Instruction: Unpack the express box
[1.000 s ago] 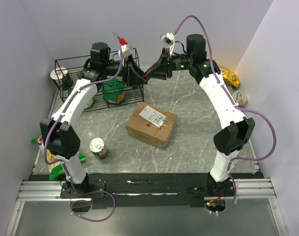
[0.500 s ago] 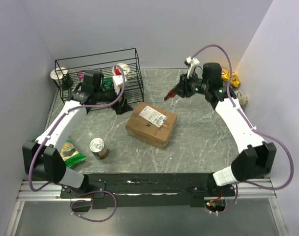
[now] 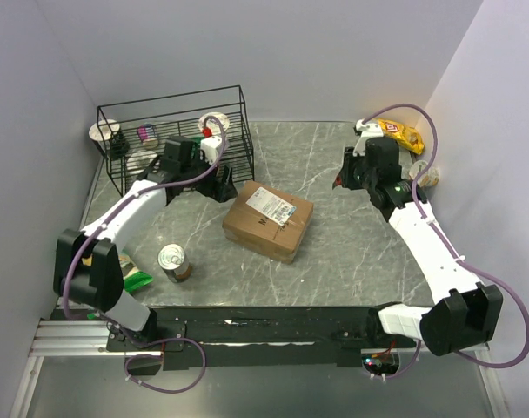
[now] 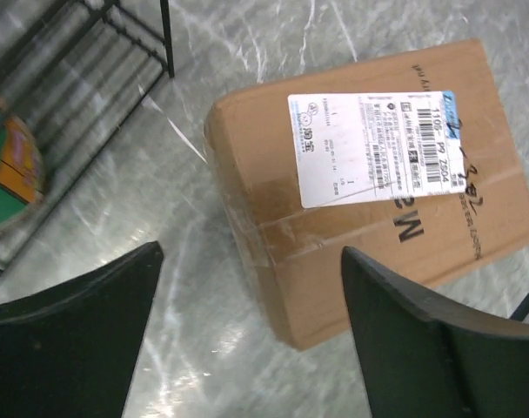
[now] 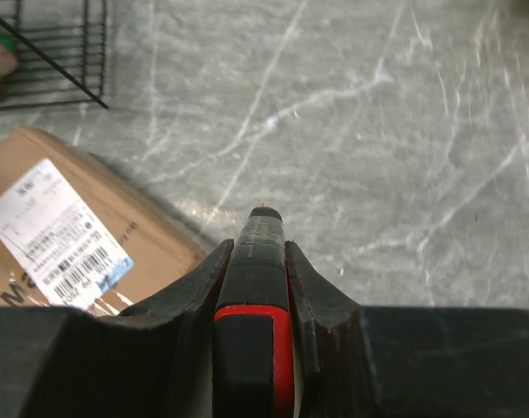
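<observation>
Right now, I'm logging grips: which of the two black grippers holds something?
The right gripper, shut on a slim black-and-red tool; the left gripper is open and empty.

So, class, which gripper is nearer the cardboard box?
Left. The left gripper hovers open just beyond the far-left corner of the express box; the right gripper, shut on a red-and-black tool, is farther off to the box's far right.

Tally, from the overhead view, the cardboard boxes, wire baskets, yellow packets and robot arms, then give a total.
Cardboard box: 1
Wire basket: 1
Yellow packet: 1
Robot arms: 2, the left arm and the right arm
Total: 5
</observation>
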